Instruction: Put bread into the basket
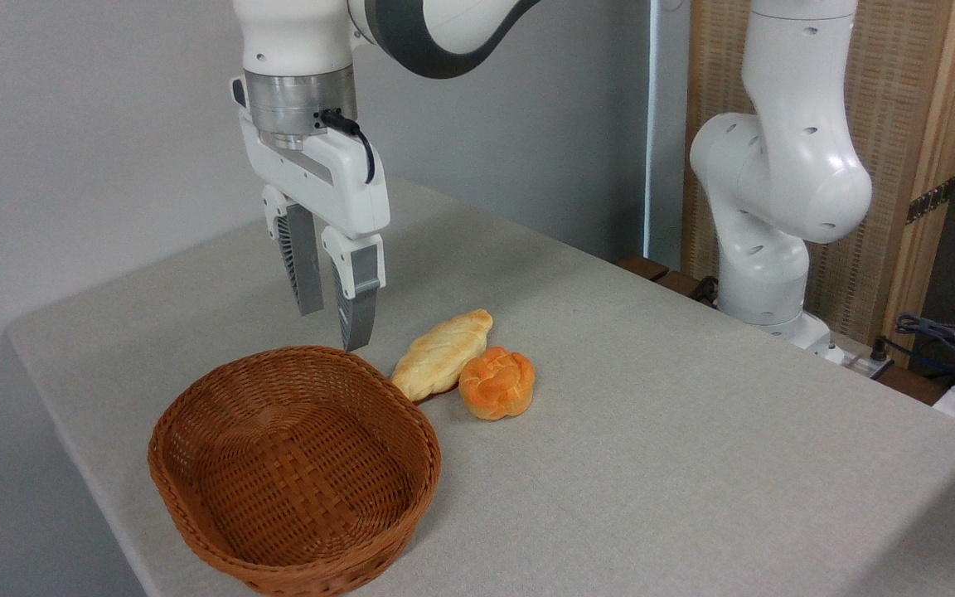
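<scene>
You are looking at a table (693, 464) draped in a pale grey-beige cloth that fills the lower and middle frame, its far corner running toward upper centre. Behind it is a plain grey wall (71, 124); at upper right stands a woven panel in a wooden frame (933, 124), with the arm's white base (776, 207) in front of it and some cables (950, 340) at the right edge.

The bun (496, 382) sits on the cloth just right of centre, lobed top facing up. It is round, so you cannot read a long axis from it. Its upper left side touches a loaf (443, 354), whose long axis runs from lower left to upper right.

The basket (196, 497) sits at lower left, near the bun but apart from it, its rim just beside the loaf's lower end. Its oval runs roughly from upper left to lower right.

The gripper (335, 327) hangs at upper left, fingers pointing down above the basket's far rim. Its jaws stand fully open with nothing between them.
</scene>
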`<state>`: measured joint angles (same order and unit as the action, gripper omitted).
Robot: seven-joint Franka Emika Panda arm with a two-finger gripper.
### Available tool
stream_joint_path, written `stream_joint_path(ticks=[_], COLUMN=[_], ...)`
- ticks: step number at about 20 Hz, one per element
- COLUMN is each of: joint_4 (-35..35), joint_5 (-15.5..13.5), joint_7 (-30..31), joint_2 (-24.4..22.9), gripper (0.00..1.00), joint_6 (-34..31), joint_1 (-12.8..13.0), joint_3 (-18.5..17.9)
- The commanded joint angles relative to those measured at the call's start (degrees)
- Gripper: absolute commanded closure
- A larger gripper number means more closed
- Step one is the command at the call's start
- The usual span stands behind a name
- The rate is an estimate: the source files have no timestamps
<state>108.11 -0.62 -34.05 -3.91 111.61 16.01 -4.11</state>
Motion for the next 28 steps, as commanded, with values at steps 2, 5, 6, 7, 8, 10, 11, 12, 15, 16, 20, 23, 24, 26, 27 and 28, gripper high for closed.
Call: stream_joint_path(ticks=[2, 5, 6, 7, 8, 10, 11, 12, 15, 16, 20, 23, 24, 26, 27, 28], joint_4=[-0.5, -0.5, -0.5, -0.5, -0.5, -0.5, -0.5, -0.4, -0.4, -0.2, 0.5, 3.9, 5.1, 7.8, 8.7, 9.2], joint_5=[-0.2, -0.1, -0.1, -0.1, -0.1, -0.1, -0.1, -0.1, -0.1, -0.1, -0.1, 0.3, 0.4, 0.4, 0.4, 0.4], joint_7=[-1.1, -1.1, -1.1, -1.1, -1.1, -1.0, -1.1, -1.1, -1.0, -1.0, -1.2, -1.4, -1.4, -3.1, -4.8, -6.2], joint_2=[-0.4, -0.4, -0.4, -0.4, -0.4, -0.4, -0.4, -0.5, -0.5, -0.5, -1.4, -2.1, -2.2, -2.2, -2.2, -2.2], gripper=[0.00, 0.00, 0.00, 0.00, 0.00, 0.00, 0.00, 0.00, 0.00, 0.00, 0.00, 0.00, 0.00, 0.00, 0.00, 0.00], joint_6=[-1.3, -1.3, -1.3, -1.3, -1.3, -1.3, -1.3, -1.3, -2.1, -2.5, -5.3, -5.8, -5.8, -5.8, -5.9, -5.9], joint_1=[0.3, 0.3, 0.3, 0.3, 0.3, 0.3, 0.3, 0.4, 0.6, 0.7, 1.4, 2.4, 2.4, 2.4, 2.4, 2.4], joint_3=[0.0, 0.0, 0.0, 0.1, 0.0, 0.1, 0.1, 0.1, 0.1, 0.1, 0.2, 0.2, 0.2, 0.2, 0.1, 0.1])
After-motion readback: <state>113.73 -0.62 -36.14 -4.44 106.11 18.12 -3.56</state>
